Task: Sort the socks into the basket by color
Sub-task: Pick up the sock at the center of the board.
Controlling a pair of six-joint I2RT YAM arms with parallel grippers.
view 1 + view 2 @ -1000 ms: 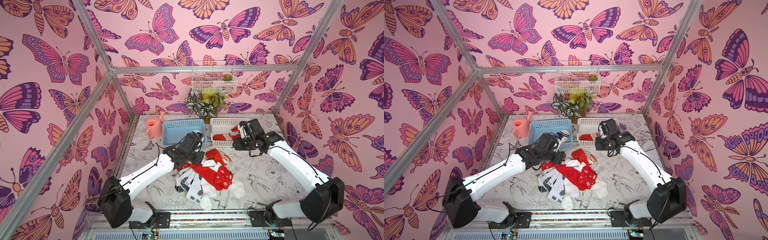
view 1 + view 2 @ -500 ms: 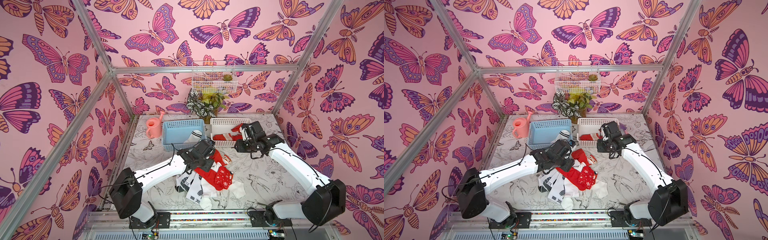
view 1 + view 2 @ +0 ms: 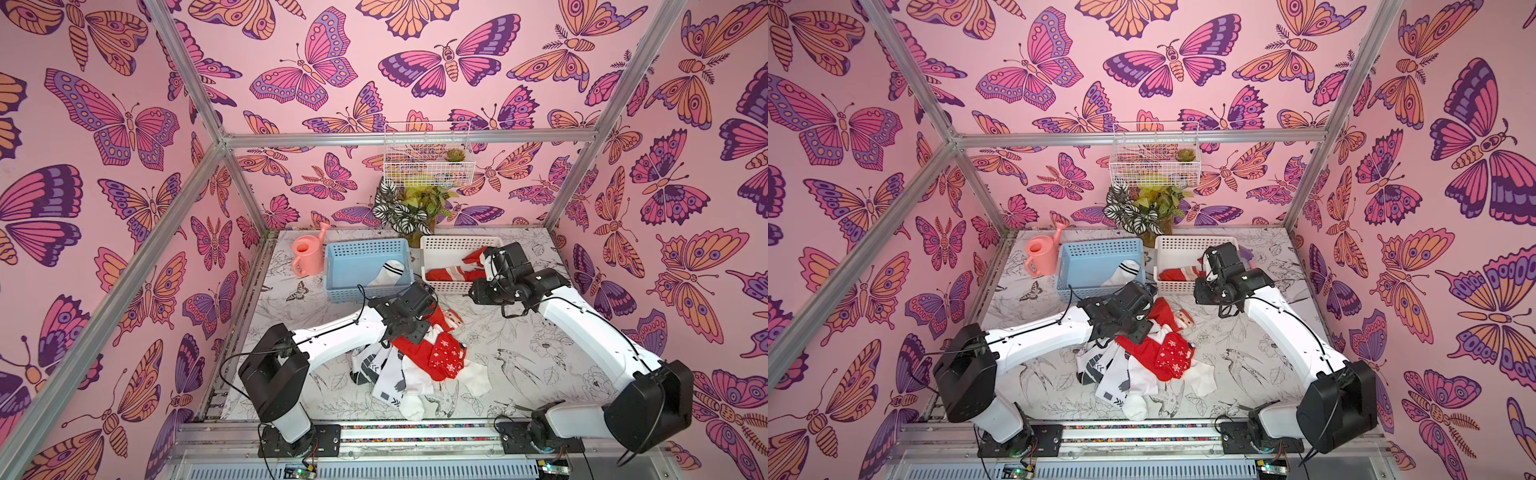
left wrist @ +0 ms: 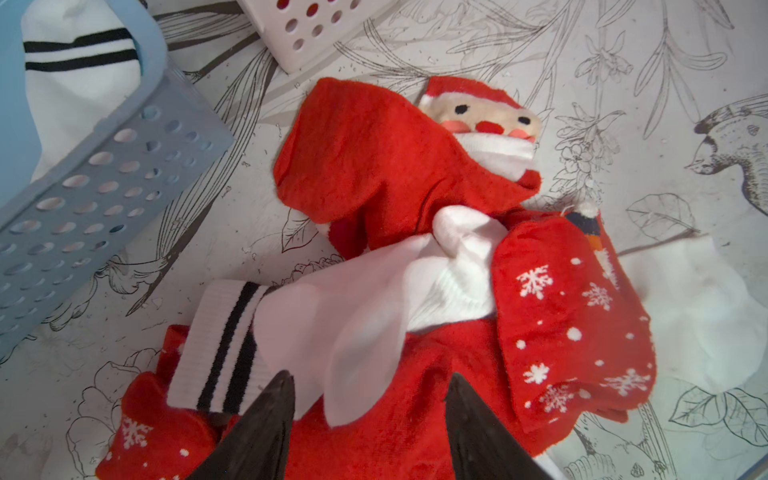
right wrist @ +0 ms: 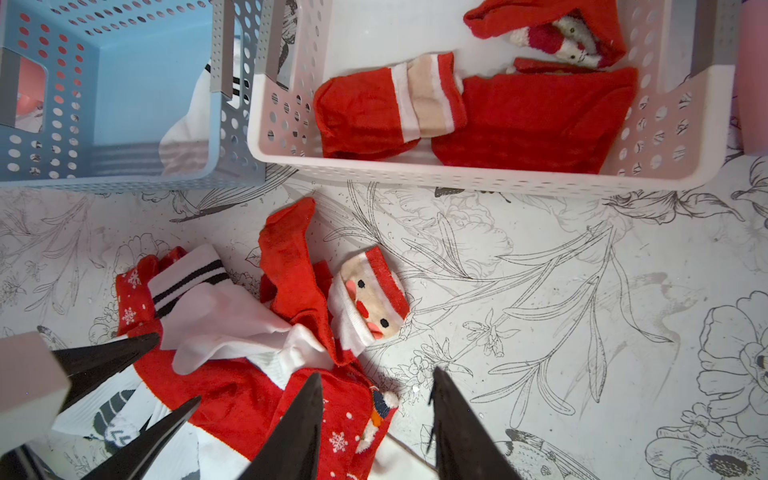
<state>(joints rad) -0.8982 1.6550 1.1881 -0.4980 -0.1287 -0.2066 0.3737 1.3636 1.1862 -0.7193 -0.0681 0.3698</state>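
Two white arms reach in from the near edge of the table [image 3: 519, 353]; the left one stretches over the pile of socks [image 3: 419, 365], and the left gripper [image 4: 370, 376] points down at it with jaws parted and nothing pinched between them, the tips close above red cloth; the right arm bends toward the back, and the right gripper [image 5: 376, 374] hangs over the table in front of the white basket [image 3: 457, 242], likewise spread and holding nothing; the pile lies mid-table, a tangle of red and white: a Santa-face sock [image 4: 482, 120] at its far edge, a snowflake sock [image 4: 561, 324] draped over plain red ones, a white sock with black stripes [image 4: 224, 345] across the top beside the left fingertips; the white basket holds several red socks [image 5: 536, 116]; the blue basket [image 3: 365, 249] beside it holds one striped white sock [image 3: 388, 272] leaning on its front wall; a pink watering can [image 3: 307, 253] and a potted plant [image 3: 411, 208] stand behind, well clear of both arms.
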